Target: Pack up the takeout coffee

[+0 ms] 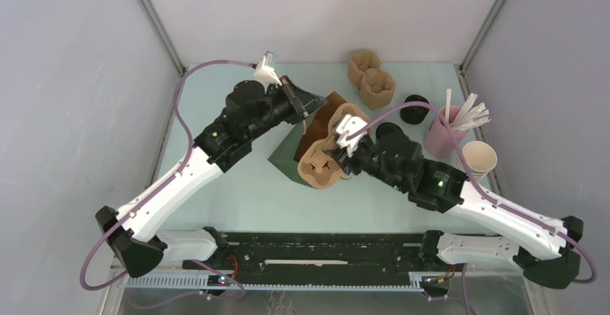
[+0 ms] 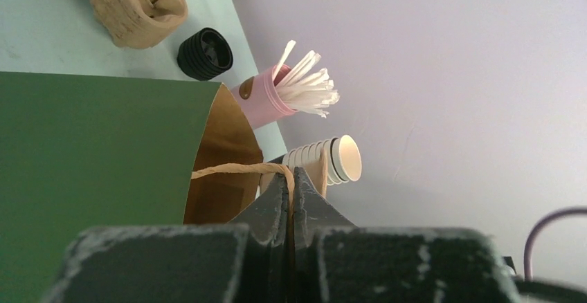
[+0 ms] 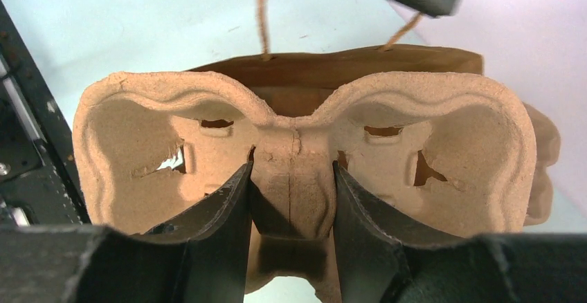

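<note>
- We see bright, even, soft light in the top view; shadows on the table [image 1: 360, 200] are weak.
- The walls [image 1: 72, 78] there lean outward toward the edges of the picture.
- In the left wrist view the left fingers [image 2: 266, 209] are dark and blurred; the handle [image 2: 235, 169] and the straws [image 2: 308, 85] are sharp.
- In the right wrist view the tray [image 3: 297, 158] is sharp and warmly lit, the right fingers [image 3: 214, 223] shadowed and soft.

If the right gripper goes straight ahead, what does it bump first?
Probably the bag. The right gripper is shut on the carrier and points at the bag's open mouth just behind it. Depth is hard to judge.
</note>
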Action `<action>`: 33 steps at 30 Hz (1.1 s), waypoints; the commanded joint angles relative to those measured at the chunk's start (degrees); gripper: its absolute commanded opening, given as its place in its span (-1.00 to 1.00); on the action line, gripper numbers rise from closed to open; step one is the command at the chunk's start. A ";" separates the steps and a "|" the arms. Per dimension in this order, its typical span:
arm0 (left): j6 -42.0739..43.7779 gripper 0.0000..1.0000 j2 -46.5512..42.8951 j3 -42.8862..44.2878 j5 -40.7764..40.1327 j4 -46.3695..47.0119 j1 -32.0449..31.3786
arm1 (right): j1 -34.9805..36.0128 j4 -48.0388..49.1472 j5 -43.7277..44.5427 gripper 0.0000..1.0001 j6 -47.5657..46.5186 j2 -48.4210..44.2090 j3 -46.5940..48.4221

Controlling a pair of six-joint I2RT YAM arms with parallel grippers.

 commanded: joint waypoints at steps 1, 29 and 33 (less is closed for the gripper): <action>2.91 -1.00 -1.47 -1.12 4.31 2.08 0.03 | -6.50 -0.23 -17.25 -0.16 4.36 -1.99 2.09; 15.76 -1.00 -0.63 2.76 22.60 -4.80 0.22 | -28.53 -5.88 -52.64 -0.16 5.32 -3.34 1.51; 14.19 -1.00 -0.82 2.57 22.70 -4.71 0.17 | -23.56 -8.99 -36.98 -0.20 4.41 -1.87 2.99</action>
